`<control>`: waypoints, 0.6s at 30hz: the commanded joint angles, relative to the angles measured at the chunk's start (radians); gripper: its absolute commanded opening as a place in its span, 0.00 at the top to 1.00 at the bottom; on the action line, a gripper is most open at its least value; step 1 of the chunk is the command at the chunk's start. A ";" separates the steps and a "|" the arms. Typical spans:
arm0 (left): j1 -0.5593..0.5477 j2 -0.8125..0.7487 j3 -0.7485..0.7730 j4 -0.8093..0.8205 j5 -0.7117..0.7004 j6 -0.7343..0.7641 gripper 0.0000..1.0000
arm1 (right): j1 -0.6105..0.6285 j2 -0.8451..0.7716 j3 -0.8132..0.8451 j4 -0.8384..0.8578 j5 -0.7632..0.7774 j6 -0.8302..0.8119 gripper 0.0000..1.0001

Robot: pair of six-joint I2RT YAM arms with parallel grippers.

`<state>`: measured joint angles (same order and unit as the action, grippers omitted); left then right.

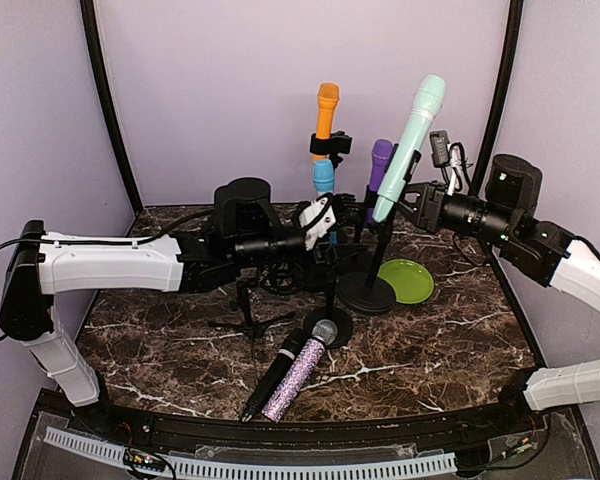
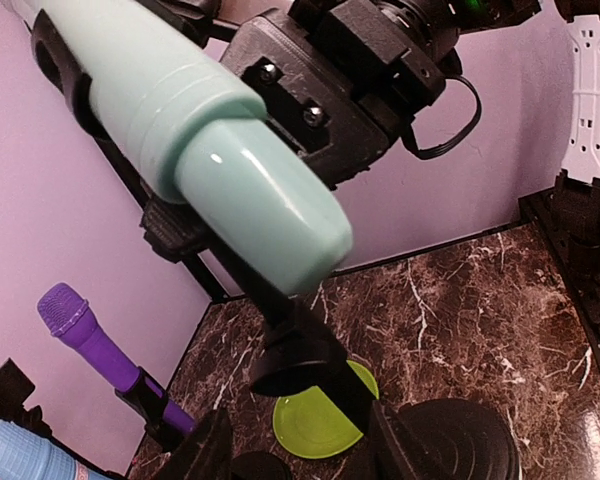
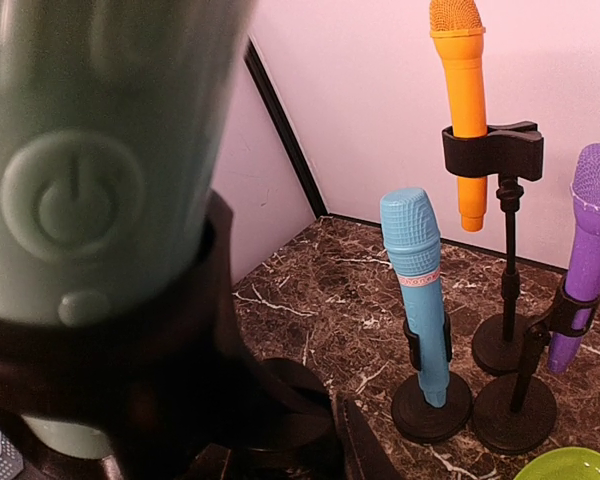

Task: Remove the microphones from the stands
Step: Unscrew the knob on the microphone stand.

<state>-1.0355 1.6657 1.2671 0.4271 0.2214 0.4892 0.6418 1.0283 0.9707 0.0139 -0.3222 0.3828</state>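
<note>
On blk stand (image 1: 366, 292), mint-green mic (image 1: 412, 145) leans, glossy rounded butt end.

The top camera looks down from behind onto the whole tabletop (image 1: 440, 340). Both wrist cameras crowd the mint microphone (image 2: 240, 170); all 3 views share it.

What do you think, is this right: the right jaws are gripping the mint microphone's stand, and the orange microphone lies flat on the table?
Not quite. The orange microphone isn't lying on the table; it stands upright, clipped in its stand, as the top view shows. The right jaws do grip the mint microphone's stand.
</note>
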 commanded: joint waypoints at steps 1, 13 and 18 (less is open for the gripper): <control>0.003 -0.016 0.046 -0.036 0.060 0.080 0.51 | 0.009 -0.031 0.048 0.151 -0.009 0.007 1.00; 0.003 0.030 0.104 -0.026 0.070 0.081 0.51 | 0.009 -0.022 0.051 0.149 -0.016 0.007 1.00; 0.003 0.047 0.126 -0.065 0.080 0.094 0.45 | 0.009 -0.018 0.055 0.148 -0.022 0.007 1.00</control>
<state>-1.0359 1.7050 1.3506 0.3946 0.2764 0.5617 0.6418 1.0286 0.9707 0.0139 -0.3233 0.3824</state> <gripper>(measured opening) 0.525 0.237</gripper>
